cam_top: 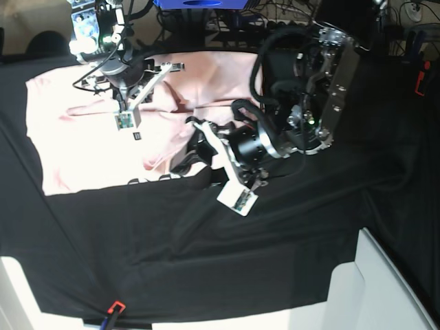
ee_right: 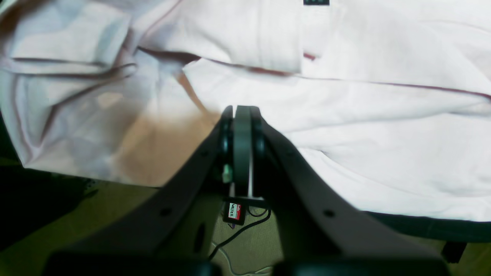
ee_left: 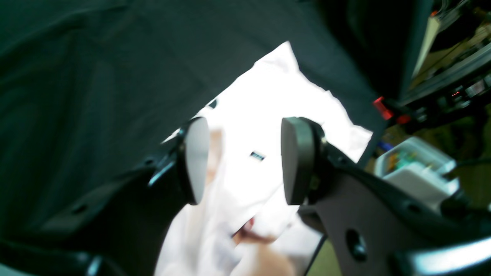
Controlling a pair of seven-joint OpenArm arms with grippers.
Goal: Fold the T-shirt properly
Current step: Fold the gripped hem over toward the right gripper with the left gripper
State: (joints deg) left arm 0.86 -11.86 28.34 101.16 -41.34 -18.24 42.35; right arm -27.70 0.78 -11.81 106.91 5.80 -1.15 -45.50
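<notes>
The left wrist view is blurred throughout, and the T-shirt (ee_left: 264, 115) is blown out to near white against the dim black cloth (ee_left: 96, 76). In the right wrist view the pale fabric is overexposed at the right, and a soft tan shadow is cast left of the right gripper (ee_right: 242, 115). The base view is sharper, with a bright lamp glare (cam_top: 82, 45) at top left.

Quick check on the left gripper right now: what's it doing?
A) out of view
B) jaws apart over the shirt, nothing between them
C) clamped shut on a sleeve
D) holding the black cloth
B: the left gripper has its pads apart, with the T-shirt lying free beyond the gap.
</notes>
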